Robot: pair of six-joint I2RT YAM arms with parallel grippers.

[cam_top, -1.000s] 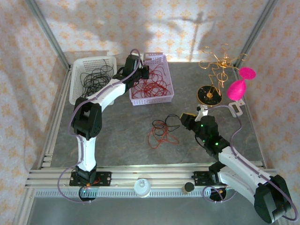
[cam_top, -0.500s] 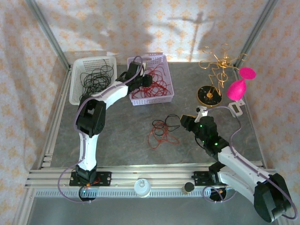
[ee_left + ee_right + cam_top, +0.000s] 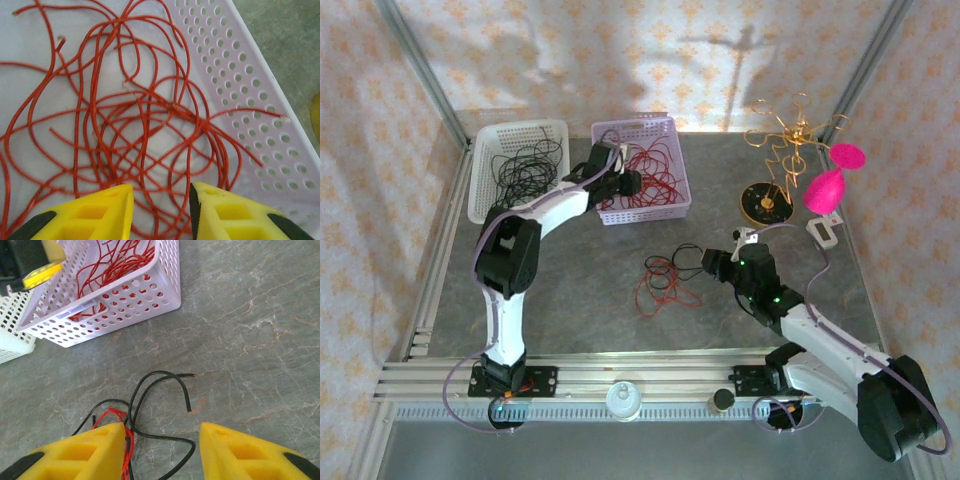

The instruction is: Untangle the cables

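A grey, stone-patterned table [image 3: 580, 300] lay between walls [image 3: 570, 60] papered in a pale orange motif. At the far left we saw a white basket [image 3: 480, 185] holding a loose heap of black cables [image 3: 520, 165]. Just beside it on the right stood a lilac basket [image 3: 650, 215] with a bed of red cables [image 3: 660, 175] spread over its floor.

The left gripper [image 3: 628, 182] hung over the left part of the lilac basket. In its wrist view the yellow fingers [image 3: 100, 215] stood partly apart above the red loops, and we could make out no strand pinched between them.

Near the middle of the table lay the tangle [image 3: 665, 282], red and black strands looped through one another, well apart from both baskets. The right gripper [image 3: 708, 262] was just to the right of it, low over the table. In its wrist view the jaws were partly open and had hold of nothing. A black strand [image 3: 160, 385] curved across the bare stone in the gap ahead of them, and a few red strands [image 3: 112, 415] lay close against the left-hand finger [image 3: 95, 452]; we could not tell whether they touched it.

A gold wire ornament [image 3: 766, 201] stood at the far right, clear of all the cables.
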